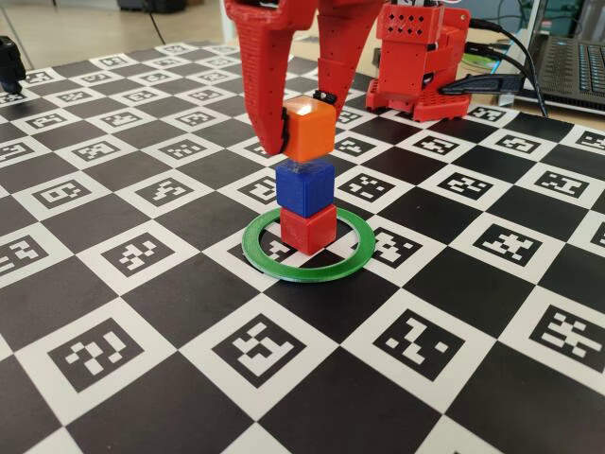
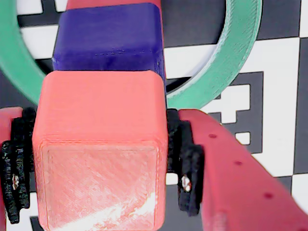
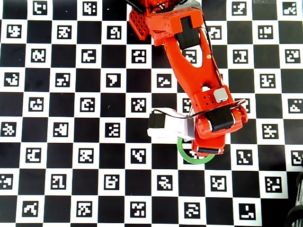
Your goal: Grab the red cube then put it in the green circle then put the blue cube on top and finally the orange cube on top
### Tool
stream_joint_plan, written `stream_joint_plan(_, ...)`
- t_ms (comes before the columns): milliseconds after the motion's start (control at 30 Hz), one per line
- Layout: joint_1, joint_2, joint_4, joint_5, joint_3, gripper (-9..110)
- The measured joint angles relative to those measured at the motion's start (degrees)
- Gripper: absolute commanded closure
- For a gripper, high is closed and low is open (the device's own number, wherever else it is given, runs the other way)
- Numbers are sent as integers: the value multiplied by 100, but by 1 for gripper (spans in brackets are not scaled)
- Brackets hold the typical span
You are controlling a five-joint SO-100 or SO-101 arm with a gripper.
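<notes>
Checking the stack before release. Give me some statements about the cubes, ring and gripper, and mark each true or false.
1. The red cube sits inside the green circle. True.
2. The blue cube lies on the board outside the ring. False: it rests on the red cube.
3. The gripper is shut on the orange cube. True.
4. The orange cube is at the bottom. False: it is uppermost, above the blue cube.
5. The overhead view shows all three cubes. False: the arm covers them.
</notes>
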Motion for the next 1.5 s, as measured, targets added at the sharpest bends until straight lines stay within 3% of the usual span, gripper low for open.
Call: stream_joint_plan(1500,0,0,-237,-281,246,93)
